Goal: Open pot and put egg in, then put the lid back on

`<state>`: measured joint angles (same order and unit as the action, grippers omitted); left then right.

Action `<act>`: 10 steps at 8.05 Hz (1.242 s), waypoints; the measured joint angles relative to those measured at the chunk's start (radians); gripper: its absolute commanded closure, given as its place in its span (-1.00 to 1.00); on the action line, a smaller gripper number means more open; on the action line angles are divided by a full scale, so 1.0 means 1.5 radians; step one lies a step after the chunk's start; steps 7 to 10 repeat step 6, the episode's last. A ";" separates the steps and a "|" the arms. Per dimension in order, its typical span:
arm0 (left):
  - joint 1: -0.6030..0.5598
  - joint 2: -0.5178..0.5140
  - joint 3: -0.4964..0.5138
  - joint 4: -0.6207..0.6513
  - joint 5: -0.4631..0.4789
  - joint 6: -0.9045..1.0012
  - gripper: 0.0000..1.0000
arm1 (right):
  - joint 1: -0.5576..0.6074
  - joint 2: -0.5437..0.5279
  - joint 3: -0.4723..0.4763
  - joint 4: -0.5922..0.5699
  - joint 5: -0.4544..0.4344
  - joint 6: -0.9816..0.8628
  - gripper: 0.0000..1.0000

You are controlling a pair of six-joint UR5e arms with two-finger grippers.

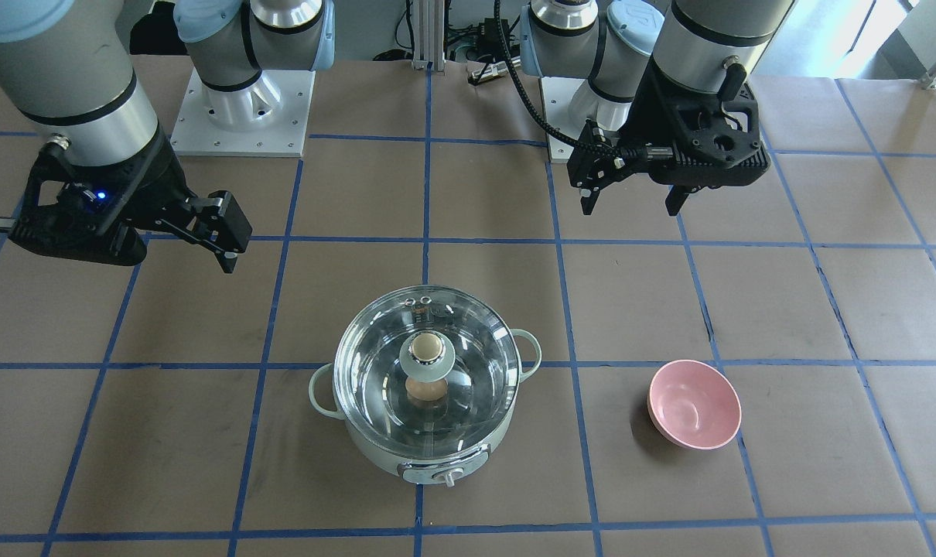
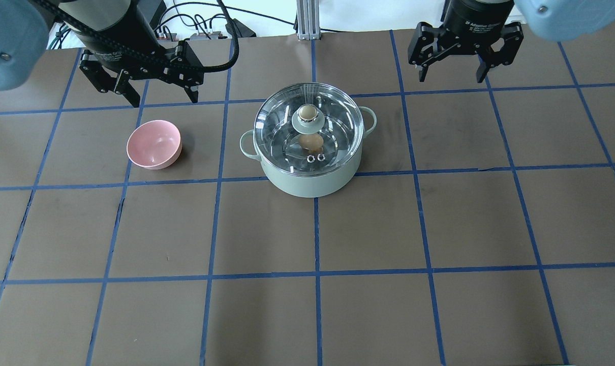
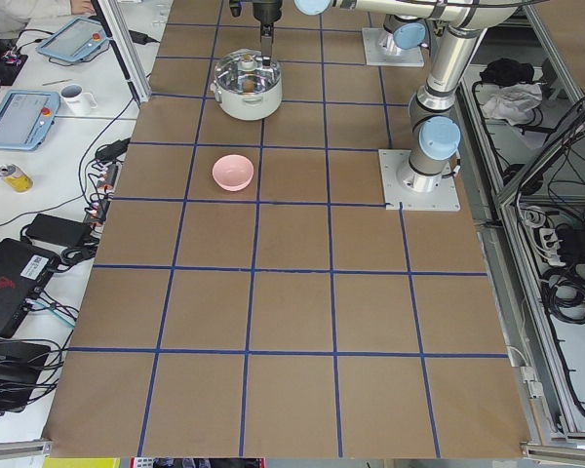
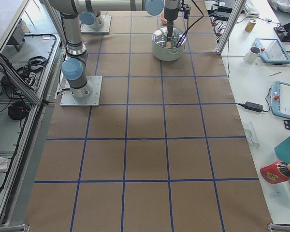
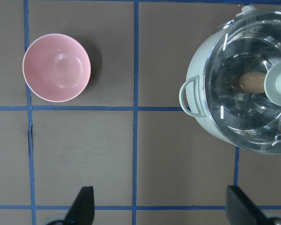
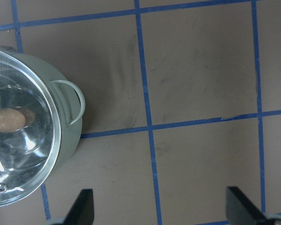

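Observation:
The mint-green pot [image 2: 312,180] stands mid-table with the glass lid [image 2: 335,122] seated on it. The tan egg [image 2: 311,141] lies inside on the steel bottom and shows through the glass. It also shows in the left wrist view [image 5: 251,82] and the right wrist view [image 6: 7,119]. My left gripper [image 2: 162,97] is open and empty, raised behind and to the left of the pot. My right gripper [image 2: 451,79] is open and empty, raised behind and to the right of the pot. Neither touches the pot or lid.
An empty pink bowl [image 2: 154,144] sits on the table left of the pot, below my left gripper. The table is brown paper with a blue tape grid. The arm bases [image 1: 240,116] stand at the robot's edge.

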<state>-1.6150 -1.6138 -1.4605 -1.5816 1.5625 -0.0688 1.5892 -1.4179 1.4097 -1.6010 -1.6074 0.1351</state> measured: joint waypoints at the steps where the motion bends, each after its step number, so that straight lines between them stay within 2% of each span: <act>1: 0.000 0.001 0.000 0.000 0.000 0.000 -1.00 | -0.005 -0.002 0.002 0.001 -0.005 0.002 -1.00; 10: 0.003 0.004 0.000 0.000 0.008 0.001 -1.00 | -0.010 -0.008 0.018 0.002 -0.008 -0.003 -1.00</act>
